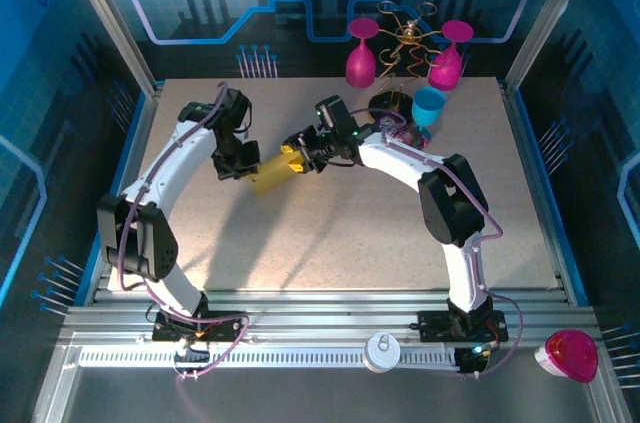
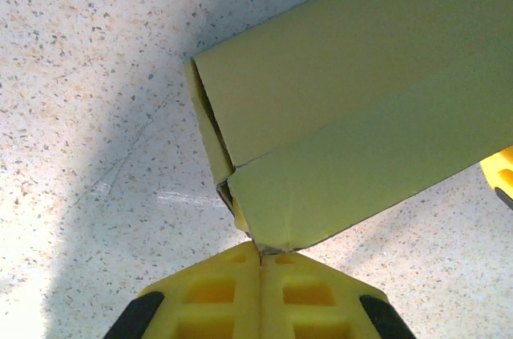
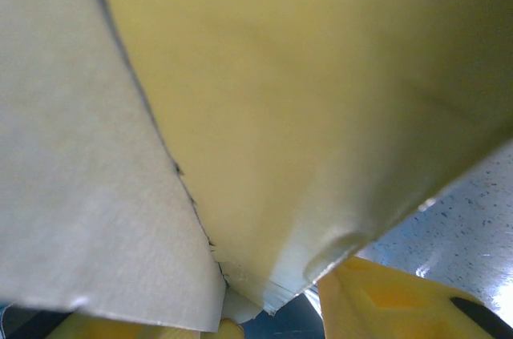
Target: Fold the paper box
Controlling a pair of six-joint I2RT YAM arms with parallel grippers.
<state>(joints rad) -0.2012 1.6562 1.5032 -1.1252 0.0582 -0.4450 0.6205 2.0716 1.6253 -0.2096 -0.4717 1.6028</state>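
Speckled table (image 1: 400, 233) — blue cup (image 1: 429, 108), pink goblets (image 1: 360, 61) far back.

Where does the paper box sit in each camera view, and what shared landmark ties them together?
Top external: paper box centre-left, between left gripper and right gripper.
Left wrist: upper right, corner at the left gripper's tips.
Right wrist: top and centre, above the right gripper's fingers.
Shared landmark: speckled table.

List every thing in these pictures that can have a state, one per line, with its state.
paper box: partly folded, held between both hands
left hand: shut, pinching a corner of the paper box
right hand: part open around the opposite end of the paper box
blue cup: upright
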